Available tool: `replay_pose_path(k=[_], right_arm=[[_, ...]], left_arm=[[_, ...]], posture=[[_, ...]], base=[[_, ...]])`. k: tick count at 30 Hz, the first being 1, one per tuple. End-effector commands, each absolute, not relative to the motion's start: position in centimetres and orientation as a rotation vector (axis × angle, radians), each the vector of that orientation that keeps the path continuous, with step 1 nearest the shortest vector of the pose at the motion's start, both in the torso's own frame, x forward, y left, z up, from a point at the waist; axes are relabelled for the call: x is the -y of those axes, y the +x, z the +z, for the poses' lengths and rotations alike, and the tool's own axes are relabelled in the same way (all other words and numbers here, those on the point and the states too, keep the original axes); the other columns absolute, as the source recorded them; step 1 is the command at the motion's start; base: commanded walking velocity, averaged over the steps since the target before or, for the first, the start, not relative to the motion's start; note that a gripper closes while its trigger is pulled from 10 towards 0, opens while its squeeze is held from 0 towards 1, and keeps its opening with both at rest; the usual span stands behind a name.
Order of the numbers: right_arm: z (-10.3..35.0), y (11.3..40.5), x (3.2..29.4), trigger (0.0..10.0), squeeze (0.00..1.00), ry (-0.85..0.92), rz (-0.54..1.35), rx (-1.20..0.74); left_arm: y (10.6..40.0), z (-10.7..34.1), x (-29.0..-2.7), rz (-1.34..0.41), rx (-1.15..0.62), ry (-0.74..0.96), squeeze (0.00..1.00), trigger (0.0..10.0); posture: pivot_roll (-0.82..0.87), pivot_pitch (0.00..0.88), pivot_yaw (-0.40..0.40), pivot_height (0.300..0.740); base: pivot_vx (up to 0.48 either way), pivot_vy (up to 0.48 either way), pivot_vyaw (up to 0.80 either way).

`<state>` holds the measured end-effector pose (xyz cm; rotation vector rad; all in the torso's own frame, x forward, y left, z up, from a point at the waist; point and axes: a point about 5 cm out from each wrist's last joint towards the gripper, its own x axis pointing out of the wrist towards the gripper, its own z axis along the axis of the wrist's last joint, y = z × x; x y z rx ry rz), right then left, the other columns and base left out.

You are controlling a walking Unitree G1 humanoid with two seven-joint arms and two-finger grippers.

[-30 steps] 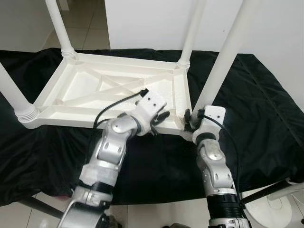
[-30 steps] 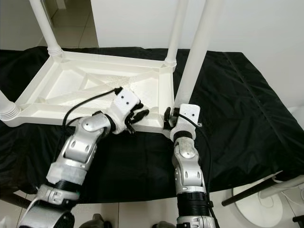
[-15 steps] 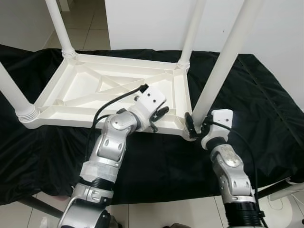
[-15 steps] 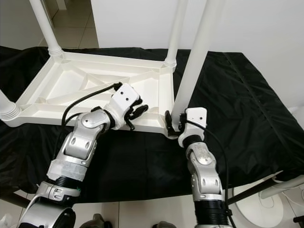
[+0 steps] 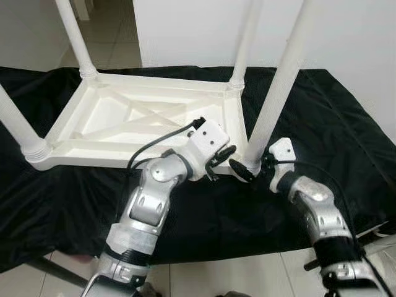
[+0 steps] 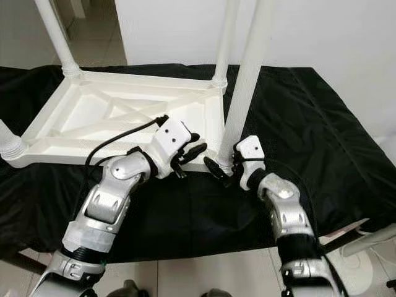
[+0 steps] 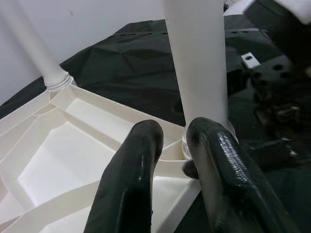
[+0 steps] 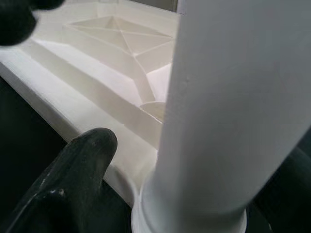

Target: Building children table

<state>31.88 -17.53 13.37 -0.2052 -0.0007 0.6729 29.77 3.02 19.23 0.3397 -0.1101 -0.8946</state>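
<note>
Right gripper point(image 5: 247, 170): at the near right corner of the upturned table, my jaws stand apart around the foot of the near right leg point(image 5: 277, 93); the wrist view has one finger on each side of the leg, and I cannot tell whether either touches it.
Left gripper point(image 5: 218, 162): just beside that corner, over the frame's near rail, jaws slightly apart and holding nothing.
Risk, near leg: I judge it may not be fully seated in its socket; a sideways push from my right arm could tilt it or pop it out.
Risk, slide: the black cloth point(image 5: 346, 124) looks slippery, so pressing the corner might shift the whole frame toward the worktop's near edge.
Children's table point(image 5: 136, 117): white plastic, lying upside down across the left and middle of the worktop, ribbed underside up.
Far legs: the far left leg point(image 5: 74, 37) and far right leg point(image 5: 244, 43) stand upright in the far corners; another leg point(image 5: 15, 124) stands at the near left corner.
</note>
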Motion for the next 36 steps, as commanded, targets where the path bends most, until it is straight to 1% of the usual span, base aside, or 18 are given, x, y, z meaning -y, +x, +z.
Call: replay_pose_path(k=[1, 3, 4, 6, 7, 8, 9, 19, 20, 21, 22, 23, 27, 28, 30, 31, 33, 36], right_arm=[[13.1, 32.3, 17.7, 10.0, 0.0, -0.247, 0.693, -0.016], [13.3, 32.7, 17.7, 10.0, 0.0, -0.264, 0.704, -0.009], [13.4, 33.0, 17.7, 5.4, 0.0, -0.264, 0.715, -0.007], [13.4, 33.2, 17.6, 5.4, 0.0, -0.264, 0.726, -0.009], [13.5, 33.4, 17.5, 3.4, 0.0, -0.268, 0.73, -0.003], [13.5, 33.4, 17.5, 3.4, 0.0, -0.268, 0.73, -0.003], [13.3, 33.6, 17.2, 0.0, 0.0, -0.267, 0.746, 0.0], [12.4, 34.0, 16.8, 0.0, 0.0, -0.257, 0.739, -0.032], [12.2, 33.9, 16.9, 3.4, 0.0, -0.232, 0.701, -0.027], [12.2, 33.9, 16.9, 3.4, 0.0, -0.232, 0.701, -0.027], [12.3, 33.8, 17.2, 10.0, 0.0, -0.195, 0.641, -0.014], [12.3, 33.8, 17.2, 10.0, 0.0, -0.195, 0.641, -0.014], [12.4, 33.6, 17.2, 10.0, 0.0, -0.154, 0.517, -0.006], [12.4, 33.6, 17.2, 10.0, 0.0, -0.154, 0.517, -0.006], [12.6, 33.4, 17.0, 10.0, 0.0, -0.133, 0.436, 0.009], [12.6, 33.4, 17.0, 10.0, 0.0, -0.133, 0.436, 0.009], [12.7, 33.2, 16.6, 10.0, 0.0, -0.132, 0.408, 0.023], [13.0, 32.6, 14.9, 10.0, 0.0, -0.092, 0.274, 0.048]], left_arm=[[29.7, 19.7, -2.9, -0.91, 0.133, 0.346, 0.0, 10.0], [29.8, 19.9, -2.9, -0.91, 0.138, 0.354, 0.0, 10.0], [29.9, 20.0, -3.0, -0.908, 0.143, 0.361, 0.0, 10.0], [30.0, 20.1, -3.0, -0.905, 0.146, 0.368, 0.0, 10.0], [30.1, 20.1, -3.1, -0.9, 0.147, 0.372, 0.0, 10.0], [30.1, 20.1, -3.1, -0.9, 0.147, 0.372, 0.0, 10.0], [30.1, 20.2, -3.1, -0.891, 0.152, 0.369, 0.0, 10.0], [30.2, 19.7, -2.9, -0.85, 0.139, 0.372, 0.0, 10.0], [30.3, 19.9, -2.9, -0.84, 0.143, 0.34, 0.0, 10.0], [30.3, 19.9, -2.9, -0.84, 0.143, 0.34, 0.0, 10.0], [30.5, 20.1, -3.0, -0.815, 0.143, 0.329, 0.0, 10.0], [30.5, 20.1, -3.0, -0.815, 0.143, 0.329, 0.0, 10.0], [31.4, 20.1, -3.6, -0.746, 0.125, 0.331, 0.0, 10.0], [31.4, 20.1, -3.6, -0.746, 0.125, 0.331, 0.0, 10.0], [31.6, 20.0, -3.8, -0.726, 0.121, 0.338, 0.0, 10.0], [31.6, 20.0, -3.8, -0.726, 0.121, 0.338, 0.0, 10.0], [31.7, 20.0, -4.0, -0.715, 0.121, 0.34, 0.0, 10.0], [32.4, 19.8, -4.8, -0.646, 0.101, 0.327, 0.0, 10.0]], posture=[[-0.06, 0.0, 0.021, 0.74], [-0.06, 0.0, 0.017, 0.74], [-0.06, 0.0, 0.013, 0.74], [-0.06, 0.0, 0.013, 0.74], [-0.06, 0.0, 0.009, 0.74], [-0.06, 0.0, 0.009, 0.74], [-0.05, 0.0, 0.004, 0.74], [-0.07, 0.0, 0.004, 0.74], [-0.08, 0.0, 0.005, 0.74], [-0.08, 0.0, 0.005, 0.74], [-0.08, 0.003, 0.005, 0.74], [-0.08, 0.003, 0.005, 0.74], [-0.09, 0.011, 0.003, 0.74], [-0.09, 0.011, 0.003, 0.74], [-0.09, 0.012, 0.004, 0.74], [-0.09, 0.012, 0.004, 0.74], [-0.09, 0.012, 0.006, 0.74], [-0.08, 0.001, 0.006, 0.74]], base=[[0.0, 0.0, 0.0], [0.0, 0.0, 0.0], [0.0, 0.0, 0.0], [0.0, 0.0, 0.0], [0.0, 0.0, 0.0], [0.0, 0.0, 0.0], [0.0, 0.0, 0.0], [0.0, 0.0, 0.0], [0.0, 0.0, 0.0], [0.0, 0.0, 0.0], [0.0, 0.0, 0.0], [0.0, 0.0, 0.0], [0.0, 0.0, 0.0], [0.0, 0.0, 0.0], [0.0, 0.0, 0.0], [0.0, 0.0, 0.0], [0.0, 0.0, 0.0], [0.0, 0.0, 0.0]])
